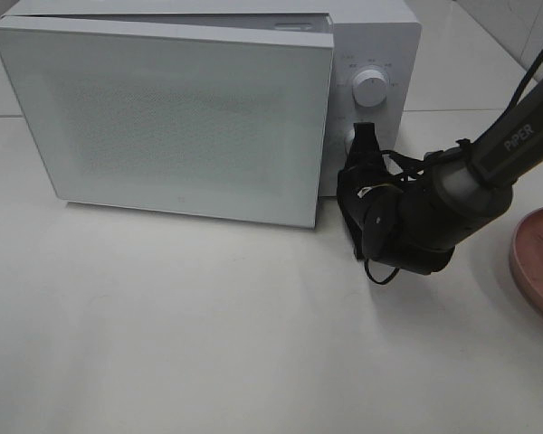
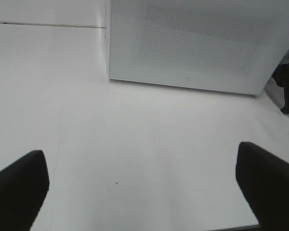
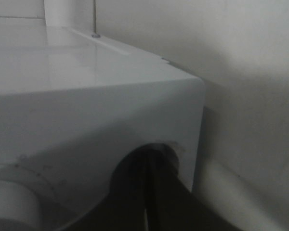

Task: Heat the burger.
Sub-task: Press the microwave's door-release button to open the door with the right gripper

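Observation:
The burger is out of view. A white microwave (image 1: pixel 380 45) stands at the back, and its big pale door (image 1: pixel 181 117) covers the front and hides the inside. My right gripper (image 1: pixel 363 136) is shut, its black tips pressed against the lower knob on the control panel, just below the upper knob (image 1: pixel 370 89). The right wrist view shows the dark fingers (image 3: pixel 149 192) tight together under the microwave's white casing (image 3: pixel 86 62). My left gripper (image 2: pixel 144 192) is open over bare table in front of the door (image 2: pixel 192 43), holding nothing. It does not show in the high view.
A pink round plate (image 1: pixel 538 262) lies at the right edge of the table, partly cut off. The white tabletop (image 1: pixel 208 325) spreads out in front of the microwave. The right arm (image 1: pixel 489 172) reaches in from the right.

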